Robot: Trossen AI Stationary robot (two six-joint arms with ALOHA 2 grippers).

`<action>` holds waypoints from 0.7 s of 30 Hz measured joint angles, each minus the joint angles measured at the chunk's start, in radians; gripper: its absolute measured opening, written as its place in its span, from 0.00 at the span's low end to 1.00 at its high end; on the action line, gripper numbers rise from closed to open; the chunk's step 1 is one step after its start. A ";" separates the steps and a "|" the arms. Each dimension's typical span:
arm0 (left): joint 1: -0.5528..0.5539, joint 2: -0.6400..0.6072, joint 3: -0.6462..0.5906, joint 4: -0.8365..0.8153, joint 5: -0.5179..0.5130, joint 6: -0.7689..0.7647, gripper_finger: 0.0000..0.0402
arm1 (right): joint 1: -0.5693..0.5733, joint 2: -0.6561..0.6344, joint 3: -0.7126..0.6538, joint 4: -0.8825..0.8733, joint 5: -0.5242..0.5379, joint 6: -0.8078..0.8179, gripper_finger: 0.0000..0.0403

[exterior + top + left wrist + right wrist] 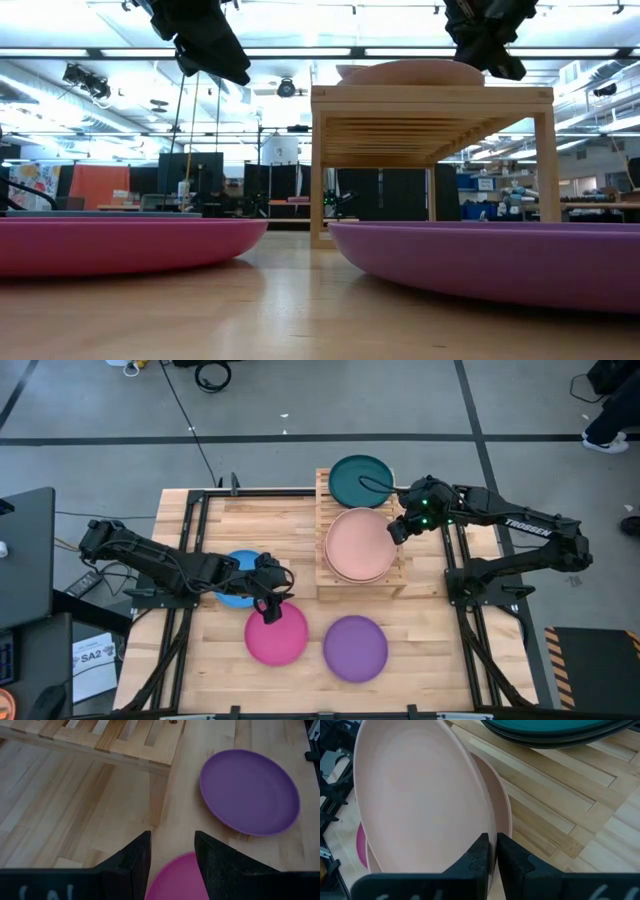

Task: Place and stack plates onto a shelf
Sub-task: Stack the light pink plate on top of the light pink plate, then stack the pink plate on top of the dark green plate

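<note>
The wooden shelf (330, 585) stands right of the table's middle. On it lie two salmon plates (358, 545), one over the other, and a teal plate (362, 480) on the far tier. My right gripper (398, 530) is shut on the upper salmon plate's right rim. The magenta plate (277, 635), purple plate (355, 648) and blue plate (238, 582) lie flat on the tabletop. My left gripper (270, 607) hangs open above the magenta plate's far rim (175, 875), touching nothing. The blue plate is partly hidden under the left arm. My right gripper (492, 840) pinches the upper salmon plate by its rim (482, 820), on the plate's right side, between the two fingers. It comes from the table's right, slanting down. The plate lies over the second salmon plate (506, 822), with its held edge standing a little above that plate.
The shelf stands on legs with open room beneath it (400, 190). In the right wrist view the teal plate sits on another dark plate (555, 740). Bare tabletop lies between the shelf's near leg and the purple plate (250, 790). Metal frames run along both table sides.
</note>
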 joint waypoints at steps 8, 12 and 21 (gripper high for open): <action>0.000 0.000 0.000 0.000 0.000 0.000 0.39 | 0.000 0.000 0.000 0.001 0.000 -0.001 0.14; 0.000 0.000 0.000 0.000 0.000 0.000 0.39 | 0.000 0.000 0.000 0.001 0.000 -0.002 0.19; 0.000 0.000 0.000 0.000 0.000 0.000 0.39 | 0.000 0.000 0.000 0.005 0.000 -0.021 0.36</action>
